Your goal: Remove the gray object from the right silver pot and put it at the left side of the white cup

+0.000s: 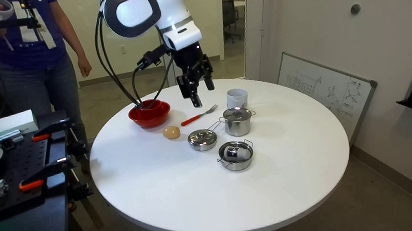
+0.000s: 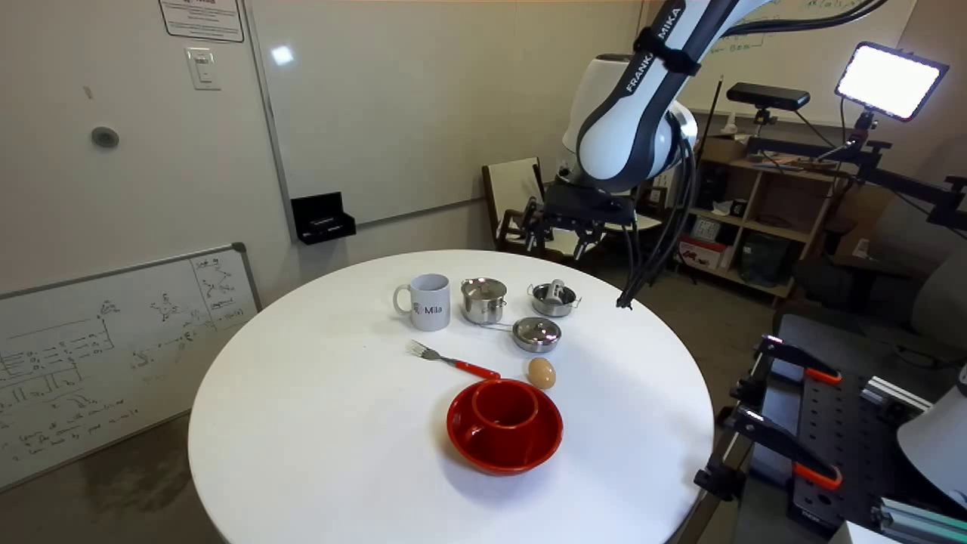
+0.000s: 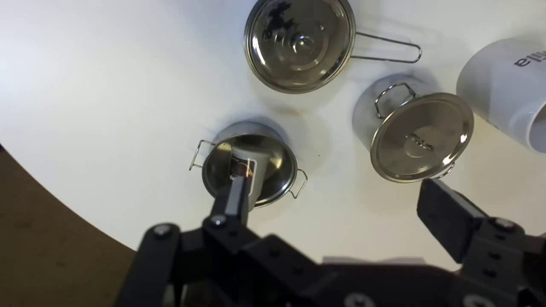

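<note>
The gray object [image 1: 237, 153], a small cylinder with a dark label, lies tilted inside the open silver pot [image 1: 238, 166]. In an exterior view the object [image 2: 555, 292] leans up out of the pot [image 2: 554, 309]. In the wrist view the object [image 3: 259, 170] is partly hidden by a finger, in the two-handled pot [image 3: 245, 127]. The white cup [image 1: 236, 99], a mug marked "Mila" [image 2: 430, 302], stands upright behind the lidded pot; it also shows in the wrist view [image 3: 495, 85]. My gripper [image 1: 204, 95] is open and empty, above the table; it also shows in the wrist view [image 3: 335, 187].
A lidded silver pot [image 1: 238, 127] stands between the white cup and the open pot. A lidded silver pan [image 1: 202, 141] sits beside them. An egg [image 1: 171, 132], a red-handled fork [image 1: 192, 120] and a red bowl [image 1: 151, 121] holding a red cup [image 2: 505, 404] are on the round table [image 1: 187, 202].
</note>
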Controlling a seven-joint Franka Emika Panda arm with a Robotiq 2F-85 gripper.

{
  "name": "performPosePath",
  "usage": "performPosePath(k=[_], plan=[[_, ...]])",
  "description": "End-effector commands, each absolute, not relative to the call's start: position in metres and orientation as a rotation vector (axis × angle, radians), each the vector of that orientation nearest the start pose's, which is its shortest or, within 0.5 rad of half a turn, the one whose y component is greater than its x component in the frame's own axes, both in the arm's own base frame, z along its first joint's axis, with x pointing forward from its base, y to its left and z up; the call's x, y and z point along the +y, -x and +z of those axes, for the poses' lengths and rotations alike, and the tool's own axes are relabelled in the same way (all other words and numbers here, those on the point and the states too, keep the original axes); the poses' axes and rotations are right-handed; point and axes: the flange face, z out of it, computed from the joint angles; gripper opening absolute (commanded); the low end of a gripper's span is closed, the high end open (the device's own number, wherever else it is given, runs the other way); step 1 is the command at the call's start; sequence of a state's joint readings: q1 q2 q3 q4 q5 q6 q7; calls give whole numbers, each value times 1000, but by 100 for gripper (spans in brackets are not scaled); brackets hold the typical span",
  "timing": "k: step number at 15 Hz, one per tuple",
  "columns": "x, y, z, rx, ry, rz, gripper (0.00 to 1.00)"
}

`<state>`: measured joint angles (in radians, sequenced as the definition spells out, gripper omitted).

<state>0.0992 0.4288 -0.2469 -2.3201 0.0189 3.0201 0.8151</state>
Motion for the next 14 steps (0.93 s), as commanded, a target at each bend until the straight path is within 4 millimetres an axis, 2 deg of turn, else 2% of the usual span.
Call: performPosePath(k=[1, 7, 14], plan=[[-98, -550, 163, 1516, 2734, -497, 100], [-119, -558, 125, 1544, 2819, -437, 100], [-134, -577, 105, 1569, 2875, -432, 100]])
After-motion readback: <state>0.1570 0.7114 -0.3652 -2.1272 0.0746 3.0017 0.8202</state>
